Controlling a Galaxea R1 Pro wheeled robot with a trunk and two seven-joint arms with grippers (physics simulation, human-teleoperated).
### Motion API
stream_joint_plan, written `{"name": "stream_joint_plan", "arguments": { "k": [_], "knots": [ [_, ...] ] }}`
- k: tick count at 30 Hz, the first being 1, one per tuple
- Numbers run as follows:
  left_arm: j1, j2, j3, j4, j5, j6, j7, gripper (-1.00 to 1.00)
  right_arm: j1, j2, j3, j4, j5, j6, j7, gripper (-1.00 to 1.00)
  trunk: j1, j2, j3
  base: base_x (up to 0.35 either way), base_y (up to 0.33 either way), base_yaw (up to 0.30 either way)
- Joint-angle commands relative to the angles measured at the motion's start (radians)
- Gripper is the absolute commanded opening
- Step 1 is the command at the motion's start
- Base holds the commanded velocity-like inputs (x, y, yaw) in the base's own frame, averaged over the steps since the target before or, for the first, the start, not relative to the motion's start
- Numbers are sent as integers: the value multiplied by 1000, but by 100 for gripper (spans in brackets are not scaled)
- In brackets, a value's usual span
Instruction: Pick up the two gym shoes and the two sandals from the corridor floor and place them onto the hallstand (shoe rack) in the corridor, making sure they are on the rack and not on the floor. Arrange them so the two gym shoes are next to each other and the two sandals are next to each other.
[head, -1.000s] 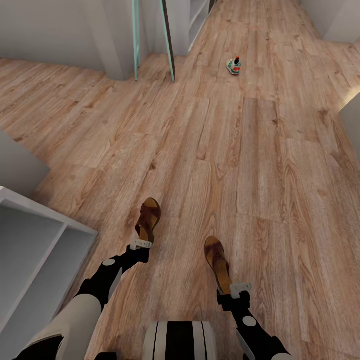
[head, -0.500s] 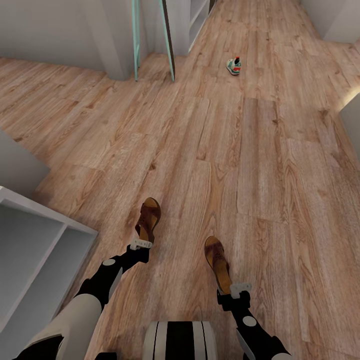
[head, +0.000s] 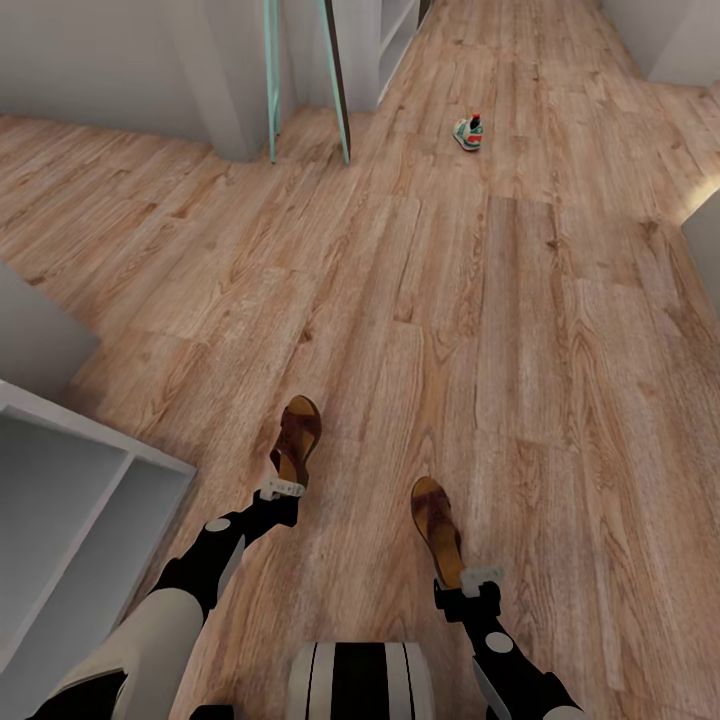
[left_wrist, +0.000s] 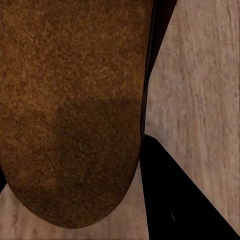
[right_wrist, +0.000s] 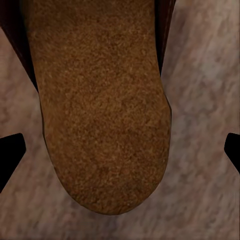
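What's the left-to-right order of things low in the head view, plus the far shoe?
Hallstand → left gripper holding the left sandal → right sandal → right gripper at its heel; far off, a gym shoe.

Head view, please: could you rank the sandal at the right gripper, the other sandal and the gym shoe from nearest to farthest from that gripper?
From the right gripper:
1. Right sandal, at its fingertips.
2. Left sandal, across at the left gripper.
3. Gym shoe, far up the corridor floor.

Our left arm (head: 190, 580) is glossy black with a pale beige upper segment and grey joint discs; our right arm (head: 500, 640) is black too. Pale grey grippers; striped black-and-white trunk (head: 360, 680) at six o'clock.
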Motion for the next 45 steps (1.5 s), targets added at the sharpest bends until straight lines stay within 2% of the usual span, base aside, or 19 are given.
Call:
{"name": "stream_joint_plan", "arguments": {
  "k": [1,11,12,37,45],
  "knots": [
    [0,-1,9,-1,-14,-4,-7,-100,0,0,4,1,10,0,-10,100,0,0,-1,27,13,0],
    [0,-1,9,-1,-15,-4,-7,-100,0,-2,4,1,10,0,-10,100,0,0,-1,7,3,0],
    [0,-1,9,-1,-15,-4,-7,-100,0,-2,4,1,10,0,-10,-100,0,0,-1,0,0,0],
    [1,0,9,-1,-14,-4,-7,-100,0,-4,1,-1,10,-2,-10,-100,0,0,-1,0,0,0],
    [1,0,9,-1,-14,-4,-7,-100,0,-4,3,-1,10,-2,-10,-100,-4,2,30,0,0,0]
  ]
}}
